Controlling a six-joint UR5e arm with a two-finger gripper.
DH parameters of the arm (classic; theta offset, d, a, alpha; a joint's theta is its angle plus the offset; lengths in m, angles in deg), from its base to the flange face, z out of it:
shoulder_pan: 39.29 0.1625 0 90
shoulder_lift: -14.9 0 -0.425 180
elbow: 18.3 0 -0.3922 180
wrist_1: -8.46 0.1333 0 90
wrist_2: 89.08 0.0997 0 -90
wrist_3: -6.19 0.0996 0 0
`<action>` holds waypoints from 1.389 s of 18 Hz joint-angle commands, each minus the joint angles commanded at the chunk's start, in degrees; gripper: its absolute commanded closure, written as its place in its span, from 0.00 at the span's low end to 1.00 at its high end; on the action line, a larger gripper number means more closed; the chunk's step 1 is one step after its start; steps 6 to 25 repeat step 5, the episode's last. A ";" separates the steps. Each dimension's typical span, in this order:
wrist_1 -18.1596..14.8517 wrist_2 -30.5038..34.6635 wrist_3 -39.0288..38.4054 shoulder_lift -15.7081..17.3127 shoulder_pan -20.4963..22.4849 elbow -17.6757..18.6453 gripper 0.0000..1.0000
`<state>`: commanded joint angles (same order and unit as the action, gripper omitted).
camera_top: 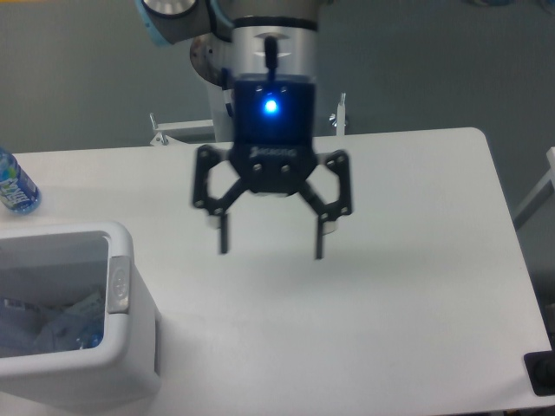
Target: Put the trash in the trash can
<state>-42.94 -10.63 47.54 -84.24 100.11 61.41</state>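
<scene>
Now end effector (pixel 271 244) spread, empty; trash (pixel 52 325) in trash can (pixel 119 282), lower left.

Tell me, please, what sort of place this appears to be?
Probably a robotics lab or test bench: a bare white table, an open two-finger gripper hanging over it, and a white bin holding clear plastic, before a plain grey backdrop.

silver wrist with pale blue joint cap, black pincer (pixel 270 243) body, glowing blue light, thin black fingers
</scene>
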 joint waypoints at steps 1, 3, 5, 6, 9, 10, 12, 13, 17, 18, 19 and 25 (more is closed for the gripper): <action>-0.53 2.73 4.31 0.27 0.09 1.05 0.00; -0.97 6.52 12.05 0.88 0.79 2.64 0.00; -1.06 7.06 15.24 0.97 1.75 2.73 0.00; -1.06 7.06 15.24 0.97 1.75 2.73 0.00; -1.06 7.06 15.24 0.97 1.75 2.73 0.00; -1.06 7.06 15.24 0.97 1.75 2.73 0.00; -1.06 7.06 15.24 0.97 1.75 2.73 0.00; -1.06 7.06 15.24 0.97 1.75 2.73 0.00; -1.06 7.06 15.24 0.97 1.75 2.73 0.00; -1.06 7.06 15.24 0.97 1.75 2.73 0.00; -1.06 7.06 15.24 0.97 1.75 2.73 0.00; -1.06 7.06 15.24 0.97 1.75 2.73 0.00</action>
